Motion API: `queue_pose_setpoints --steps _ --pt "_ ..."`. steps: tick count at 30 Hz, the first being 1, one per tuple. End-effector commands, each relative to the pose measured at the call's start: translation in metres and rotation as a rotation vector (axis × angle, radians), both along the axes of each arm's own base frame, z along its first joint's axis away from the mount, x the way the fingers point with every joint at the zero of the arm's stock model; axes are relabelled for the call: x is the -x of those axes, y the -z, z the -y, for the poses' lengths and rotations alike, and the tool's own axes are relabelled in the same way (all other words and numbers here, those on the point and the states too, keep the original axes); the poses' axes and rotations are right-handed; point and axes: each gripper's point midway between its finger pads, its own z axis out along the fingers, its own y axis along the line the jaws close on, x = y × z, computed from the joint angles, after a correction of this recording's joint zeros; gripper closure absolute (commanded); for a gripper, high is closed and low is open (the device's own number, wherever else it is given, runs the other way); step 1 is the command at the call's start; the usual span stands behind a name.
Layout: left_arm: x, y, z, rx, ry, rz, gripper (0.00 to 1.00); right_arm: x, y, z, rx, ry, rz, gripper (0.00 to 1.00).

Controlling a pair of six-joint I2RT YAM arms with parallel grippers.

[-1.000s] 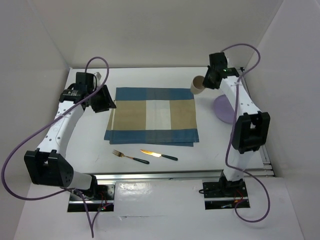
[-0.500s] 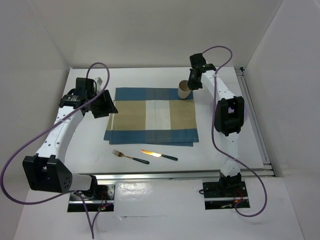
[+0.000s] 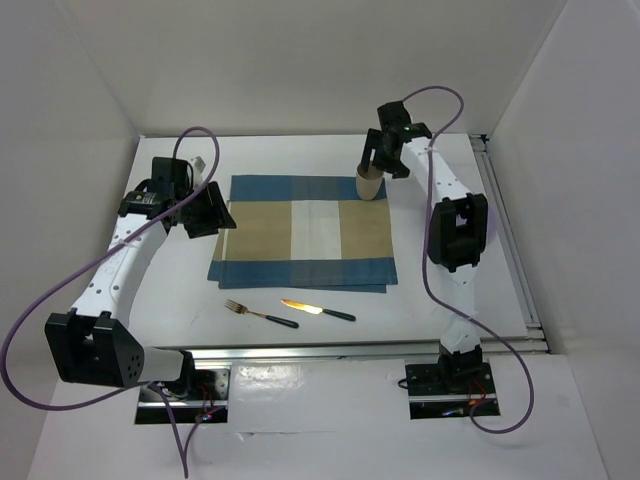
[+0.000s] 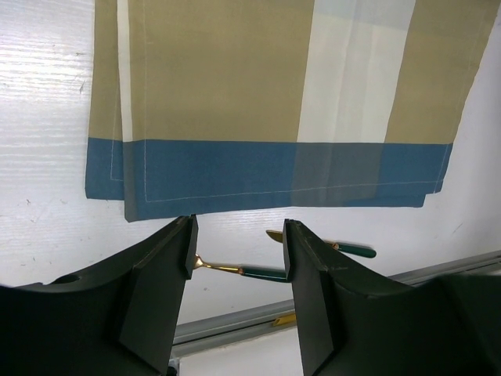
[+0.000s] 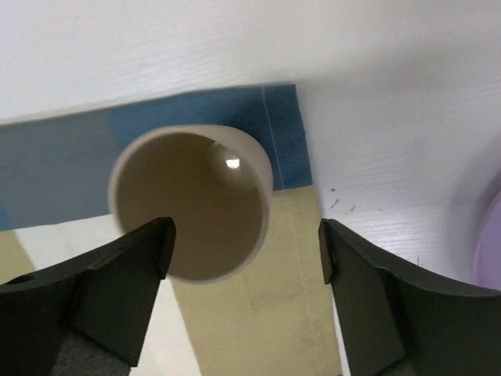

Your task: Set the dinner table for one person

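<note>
The right gripper (image 5: 244, 251) hangs with its jaws spread wide just above a tan paper cup (image 5: 192, 207), which stands upright with its mouth open. The cup sits beneath the gripper's left finger (image 5: 133, 282), which overlaps its rim in the wrist view, while the right finger stands clear of the cup wall, so nothing is gripped. The cup rests on a corner of the blue-and-tan checked placemat (image 3: 305, 230). Off to this gripper's right, the edge of a lavender plate (image 5: 481, 235) shows, blurred. The left gripper (image 4: 239, 235) hovers above the white table (image 3: 180, 290), its jaws moderately apart and empty, with the placemat's blue hem just beyond its fingertips. Seen in the gap between those jaws lies a fork (image 4: 235, 269) with a dark green handle, and a matching knife (image 4: 344, 249) lies beside it, past the gripper's right finger. The table spreads below both grippers and carries everything.
</note>
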Motion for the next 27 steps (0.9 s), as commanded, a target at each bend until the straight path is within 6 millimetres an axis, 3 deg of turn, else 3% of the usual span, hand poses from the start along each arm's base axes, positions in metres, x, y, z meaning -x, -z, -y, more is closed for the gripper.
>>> queue_pose_setpoints --steps 1,2,4,5,6,8,10,11,12,13,14,15,16,17,18,21,27 --pt "-0.001 -0.018 0.002 0.001 0.020 0.062 0.36 -0.002 -0.083 0.001 -0.053 -0.004 0.150 0.11" --pt "-0.002 -0.021 0.002 0.001 0.020 0.071 0.36 0.001 -0.112 0.012 -0.070 0.022 0.202 0.11" --pt "-0.004 -0.024 0.000 -0.007 0.013 0.081 0.36 0.011 -0.117 0.021 -0.109 0.035 0.209 0.08" --pt "-0.004 -0.025 0.000 -0.007 0.013 0.081 0.36 0.019 -0.143 0.034 -0.142 0.052 0.263 0.08" --pt "-0.004 -0.025 0.000 -0.007 0.013 0.081 0.36 0.023 -0.134 0.038 -0.155 0.052 0.258 0.04" --pt "-0.005 -0.028 0.002 0.001 0.019 0.089 0.36 0.036 -0.149 0.056 -0.165 0.088 0.290 0.04" --pt "-0.005 -0.028 0.002 0.001 0.019 0.090 0.36 0.050 -0.130 0.076 -0.142 0.160 0.241 0.04" --pt "-0.005 -0.028 0.002 0.001 0.019 0.090 0.36 0.059 -0.134 0.095 -0.135 0.213 0.248 0.04" --pt "-0.005 -0.028 0.002 0.001 0.019 0.090 0.36 0.078 -0.100 0.108 -0.120 0.260 0.167 0.04" --pt "-0.006 -0.032 0.002 0.002 0.018 0.099 0.35 0.088 -0.088 0.119 -0.135 0.314 0.145 0.04" --pt "-0.006 -0.032 0.002 0.002 0.018 0.099 0.35 0.100 -0.076 0.146 -0.147 0.387 0.126 0.06" --pt "-0.005 -0.035 0.002 0.002 0.018 0.108 0.35 0.123 -0.050 0.158 -0.164 0.434 0.084 0.08" --pt "-0.005 -0.035 0.002 -0.003 0.025 0.111 0.35 0.133 -0.039 0.162 -0.220 0.467 0.069 0.08" --pt "-0.005 -0.035 0.002 -0.004 0.025 0.111 0.35 0.144 -0.030 0.187 -0.252 0.542 0.067 0.08" --pt "-0.004 -0.035 0.003 0.003 0.031 0.110 0.35 0.159 -0.013 0.192 -0.284 0.571 0.058 0.08" --pt "-0.007 -0.033 0.006 -0.002 0.047 0.113 0.35 0.177 0.006 0.210 -0.360 0.665 0.057 0.08" --pt "-0.005 -0.030 0.007 0.005 0.053 0.102 0.35 0.176 0.029 0.222 -0.410 0.757 0.051 0.09"
